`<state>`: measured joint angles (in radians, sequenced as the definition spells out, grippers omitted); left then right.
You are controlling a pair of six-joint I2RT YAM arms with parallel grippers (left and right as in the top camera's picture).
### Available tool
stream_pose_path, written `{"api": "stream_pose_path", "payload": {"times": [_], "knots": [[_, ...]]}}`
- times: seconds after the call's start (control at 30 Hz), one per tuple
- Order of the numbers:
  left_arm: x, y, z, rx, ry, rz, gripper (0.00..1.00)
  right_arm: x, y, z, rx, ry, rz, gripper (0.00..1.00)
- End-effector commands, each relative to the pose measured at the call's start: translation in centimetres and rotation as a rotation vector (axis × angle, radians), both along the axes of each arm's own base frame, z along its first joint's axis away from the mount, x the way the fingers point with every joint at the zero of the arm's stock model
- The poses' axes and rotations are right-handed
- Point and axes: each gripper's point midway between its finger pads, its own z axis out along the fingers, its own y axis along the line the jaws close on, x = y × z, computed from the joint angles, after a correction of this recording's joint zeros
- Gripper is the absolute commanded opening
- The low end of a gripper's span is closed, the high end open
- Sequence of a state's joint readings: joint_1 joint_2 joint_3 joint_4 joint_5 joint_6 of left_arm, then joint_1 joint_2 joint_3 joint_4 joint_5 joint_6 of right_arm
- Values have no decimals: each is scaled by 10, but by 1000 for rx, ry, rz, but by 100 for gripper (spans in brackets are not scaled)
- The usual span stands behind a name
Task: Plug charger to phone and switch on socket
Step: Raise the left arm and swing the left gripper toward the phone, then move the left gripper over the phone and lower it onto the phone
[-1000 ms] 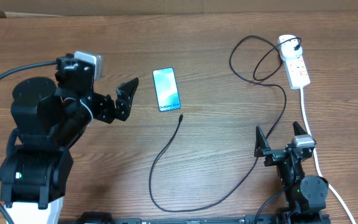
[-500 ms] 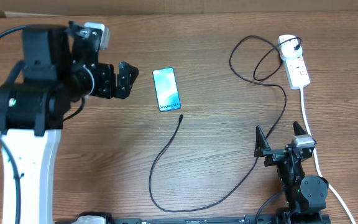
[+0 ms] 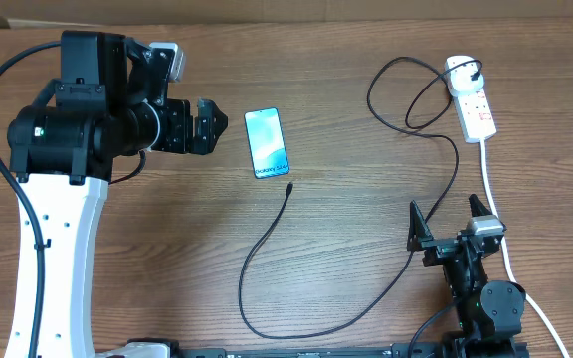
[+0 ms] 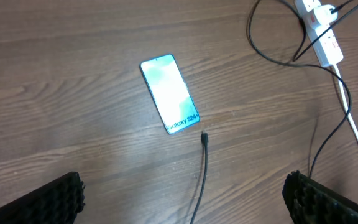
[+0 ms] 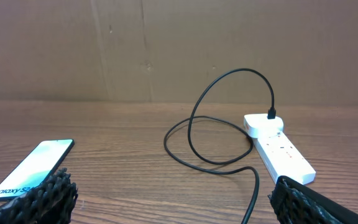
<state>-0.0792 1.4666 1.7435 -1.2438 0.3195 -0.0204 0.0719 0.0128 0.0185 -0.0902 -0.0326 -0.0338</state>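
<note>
The phone lies flat on the wood table with its cyan screen up; it also shows in the left wrist view and at the left edge of the right wrist view. The charger cable loops across the table, its connector tip just below the phone's text end. The white socket sits at the far right with a black plug in it. My left gripper is open, hovering left of the phone. My right gripper is open, near the front right.
The socket's white cord runs down the right side past the right arm. The charger cable makes loops beside the socket. A cardboard wall stands behind the table.
The left arm has come down and moved toward the phone, its gripper now closer to the phone's left side. The right arm, phone and cable have not moved.
</note>
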Motion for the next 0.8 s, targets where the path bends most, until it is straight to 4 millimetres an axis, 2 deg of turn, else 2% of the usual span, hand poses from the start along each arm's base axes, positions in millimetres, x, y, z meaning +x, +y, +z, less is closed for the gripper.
{"api": "stream_pose_path", "payload": {"times": [0.0,0.23,0.77], "knots": [[1,-4,5,-23,-1,-5,99,0,-3,-1,0,-5,-16,100],[2,-4,5,-29,4,3,100,0,-3,-1,0,-5,-16,100],[2,-4,5,-142,81,175,100,0,-3,-1,0,-5,-16,100]]}}
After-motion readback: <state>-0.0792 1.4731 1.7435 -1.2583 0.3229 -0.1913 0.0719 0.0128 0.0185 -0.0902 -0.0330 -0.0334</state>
